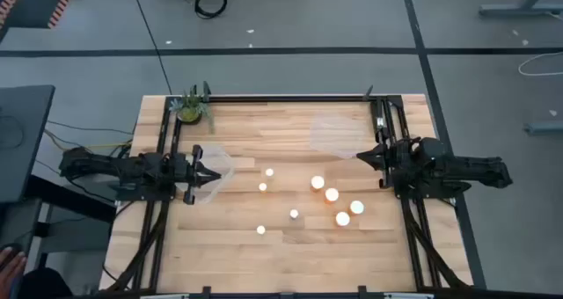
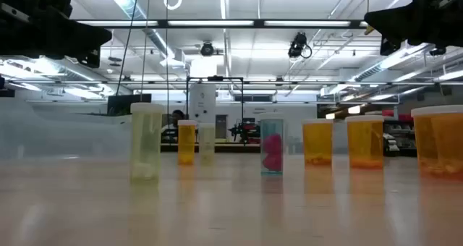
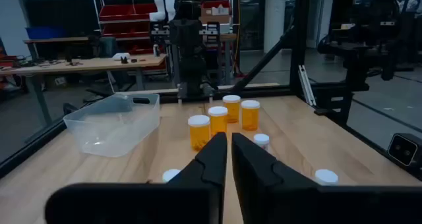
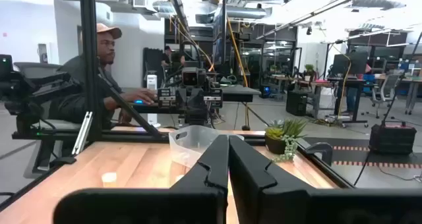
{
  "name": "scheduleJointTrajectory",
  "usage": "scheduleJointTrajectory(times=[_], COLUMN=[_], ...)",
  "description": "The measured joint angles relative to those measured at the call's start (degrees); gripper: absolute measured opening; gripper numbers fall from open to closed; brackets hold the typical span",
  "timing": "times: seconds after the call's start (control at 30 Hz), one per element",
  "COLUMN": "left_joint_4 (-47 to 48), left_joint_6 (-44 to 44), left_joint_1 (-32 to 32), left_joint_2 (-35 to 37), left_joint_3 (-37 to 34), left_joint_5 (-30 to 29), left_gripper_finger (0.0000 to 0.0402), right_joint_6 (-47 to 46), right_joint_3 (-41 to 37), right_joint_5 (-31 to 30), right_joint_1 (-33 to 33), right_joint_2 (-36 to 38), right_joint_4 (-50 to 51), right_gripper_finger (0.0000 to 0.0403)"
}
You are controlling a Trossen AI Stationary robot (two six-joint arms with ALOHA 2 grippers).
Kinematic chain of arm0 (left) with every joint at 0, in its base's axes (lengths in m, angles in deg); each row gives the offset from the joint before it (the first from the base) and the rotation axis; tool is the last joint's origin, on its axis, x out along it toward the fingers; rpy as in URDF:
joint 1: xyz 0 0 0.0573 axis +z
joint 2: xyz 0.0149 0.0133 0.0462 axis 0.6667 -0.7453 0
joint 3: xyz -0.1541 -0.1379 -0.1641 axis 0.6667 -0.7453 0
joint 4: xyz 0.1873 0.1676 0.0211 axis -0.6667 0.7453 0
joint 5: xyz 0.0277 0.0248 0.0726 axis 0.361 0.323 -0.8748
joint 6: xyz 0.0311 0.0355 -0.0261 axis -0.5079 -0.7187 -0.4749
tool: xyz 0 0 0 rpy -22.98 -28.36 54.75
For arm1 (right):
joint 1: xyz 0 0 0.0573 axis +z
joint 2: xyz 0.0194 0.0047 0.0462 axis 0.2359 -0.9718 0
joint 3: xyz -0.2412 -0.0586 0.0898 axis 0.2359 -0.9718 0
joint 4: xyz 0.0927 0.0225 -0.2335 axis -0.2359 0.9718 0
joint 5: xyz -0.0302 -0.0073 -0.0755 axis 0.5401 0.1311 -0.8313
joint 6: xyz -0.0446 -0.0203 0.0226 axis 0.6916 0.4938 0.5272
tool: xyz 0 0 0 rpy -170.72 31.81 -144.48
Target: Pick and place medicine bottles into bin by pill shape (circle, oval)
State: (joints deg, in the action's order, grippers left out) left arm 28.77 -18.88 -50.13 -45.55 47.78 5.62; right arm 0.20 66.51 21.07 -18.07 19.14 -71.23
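Eight small white-capped medicine bottles (image 1: 318, 183), several with orange bodies, stand scattered mid-table on the pale wooden tabletop (image 1: 264, 255). Both dark grippers hover at opposite table edges, left gripper (image 1: 216, 176) and right gripper (image 1: 359, 156), fingers pressed together, holding nothing.

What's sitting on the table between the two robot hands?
The medicine bottles, scattered on the wood in the high view, lie between the left gripper and the right gripper. Both grippers are shut and hold nothing.

grey floor (image 1: 352, 18), ceiling strip lights (image 2: 217, 23), red shelving (image 3: 125, 13)
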Motion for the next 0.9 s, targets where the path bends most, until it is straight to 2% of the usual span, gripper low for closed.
scheduleJointTrajectory(times=[0.9], left_joint_4=[0.00], left_joint_6=[0.02], left_joint_1=[0.02], left_joint_2=[0.02], left_joint_3=[0.00], left_joint_5=[0.00], left_gripper_finger=[0.0028], right_joint_6=[0.00], right_joint_3=[-0.01], right_joint_5=[0.00], right_joint_1=[-0.01], right_joint_2=[0.00], right_joint_4=[0.00], right_gripper_finger=[0.0017])
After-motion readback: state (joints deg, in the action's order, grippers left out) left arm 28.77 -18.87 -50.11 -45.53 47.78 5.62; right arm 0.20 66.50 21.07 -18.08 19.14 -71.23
